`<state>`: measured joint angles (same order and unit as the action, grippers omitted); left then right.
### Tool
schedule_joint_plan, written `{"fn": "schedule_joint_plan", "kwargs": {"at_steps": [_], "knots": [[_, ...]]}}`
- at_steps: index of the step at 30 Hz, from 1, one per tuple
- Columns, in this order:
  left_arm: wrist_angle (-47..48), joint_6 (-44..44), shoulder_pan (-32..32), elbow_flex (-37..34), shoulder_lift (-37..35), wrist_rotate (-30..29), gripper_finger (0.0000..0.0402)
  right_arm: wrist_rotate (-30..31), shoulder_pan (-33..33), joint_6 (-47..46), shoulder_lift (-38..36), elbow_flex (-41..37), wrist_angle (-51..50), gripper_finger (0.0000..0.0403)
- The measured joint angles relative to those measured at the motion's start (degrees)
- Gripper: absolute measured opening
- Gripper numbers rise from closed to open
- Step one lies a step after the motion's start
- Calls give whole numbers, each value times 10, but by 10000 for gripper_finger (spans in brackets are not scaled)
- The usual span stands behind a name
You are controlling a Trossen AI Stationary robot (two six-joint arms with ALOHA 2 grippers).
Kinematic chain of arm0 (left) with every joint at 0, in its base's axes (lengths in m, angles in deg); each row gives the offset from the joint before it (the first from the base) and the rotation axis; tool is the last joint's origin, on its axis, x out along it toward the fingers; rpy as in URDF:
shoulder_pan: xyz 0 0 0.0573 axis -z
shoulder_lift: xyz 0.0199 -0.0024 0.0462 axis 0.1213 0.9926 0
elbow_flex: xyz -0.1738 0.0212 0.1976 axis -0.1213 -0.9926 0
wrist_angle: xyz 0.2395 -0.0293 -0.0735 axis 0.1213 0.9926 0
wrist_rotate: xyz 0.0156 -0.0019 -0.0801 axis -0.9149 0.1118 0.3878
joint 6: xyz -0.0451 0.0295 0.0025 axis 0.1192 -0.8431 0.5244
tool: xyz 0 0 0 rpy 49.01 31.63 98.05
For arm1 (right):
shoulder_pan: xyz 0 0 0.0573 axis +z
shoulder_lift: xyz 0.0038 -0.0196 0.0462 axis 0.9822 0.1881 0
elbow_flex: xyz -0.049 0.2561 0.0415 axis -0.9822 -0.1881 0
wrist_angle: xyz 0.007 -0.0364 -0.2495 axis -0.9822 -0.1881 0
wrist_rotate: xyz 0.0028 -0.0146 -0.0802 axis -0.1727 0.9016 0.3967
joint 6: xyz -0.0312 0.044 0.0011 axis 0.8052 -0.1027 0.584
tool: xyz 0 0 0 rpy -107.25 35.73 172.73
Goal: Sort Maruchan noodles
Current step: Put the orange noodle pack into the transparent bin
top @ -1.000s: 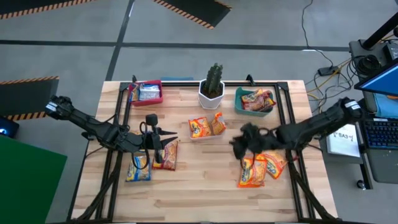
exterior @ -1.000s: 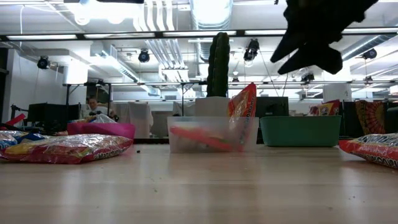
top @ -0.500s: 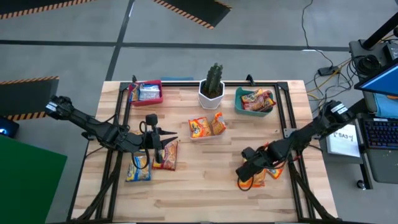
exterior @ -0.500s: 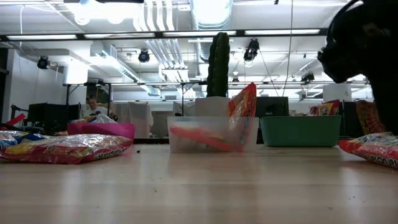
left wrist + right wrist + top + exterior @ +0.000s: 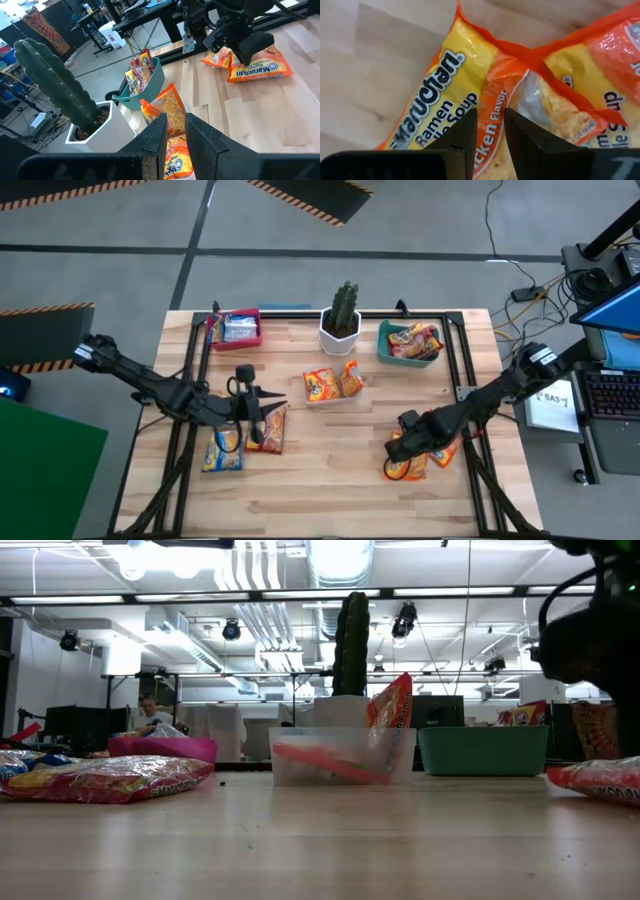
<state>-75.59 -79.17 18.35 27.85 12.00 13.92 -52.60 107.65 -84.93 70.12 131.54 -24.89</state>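
Right tool (image 5: pixel 403 448), lowered over the near-right part of the wooden surface (image 5: pixel 330 470), sits directly on top of an orange Maruchan packet (image 5: pixel 452 107), its two dark fingers (image 5: pixel 465 132) drawn close together with a ridge of the orange wrapper showing in the narrow gap between them; whether the wrapper is actually pinched cannot be told. A second orange packet (image 5: pixel 580 90) lies just beside the first, their edges overlapping under the tool. Left tool (image 5: pixel 262 407) hangs above the left-centre of the surface with its fingers (image 5: pixel 200 137) nearly together and nothing between them, just beside a red-orange packet (image 5: pixel 268 430) and a yellow-and-blue packet (image 5: pixel 223 448). Farther back, two orange packets stand in a clear tray (image 5: pixel 330 385) at the middle, with more packets in the teal bin (image 5: pixel 408 345) and the red bin (image 5: pixel 238 328). A potted cactus (image 5: pixel 342 315) stands between the two bins.
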Motion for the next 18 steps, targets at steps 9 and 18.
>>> {"fn": "schedule_joint_plan", "kwargs": {"at_steps": [9, 18], "knots": [[-2, -10, 0, 1, 26, 0, 52, 200, -4, 160, 39, 13, 351, 82], [-11, 20, 1, 5, 53, 11, 52, 241, 30, 504, 47, 78, 504, 80]]}}
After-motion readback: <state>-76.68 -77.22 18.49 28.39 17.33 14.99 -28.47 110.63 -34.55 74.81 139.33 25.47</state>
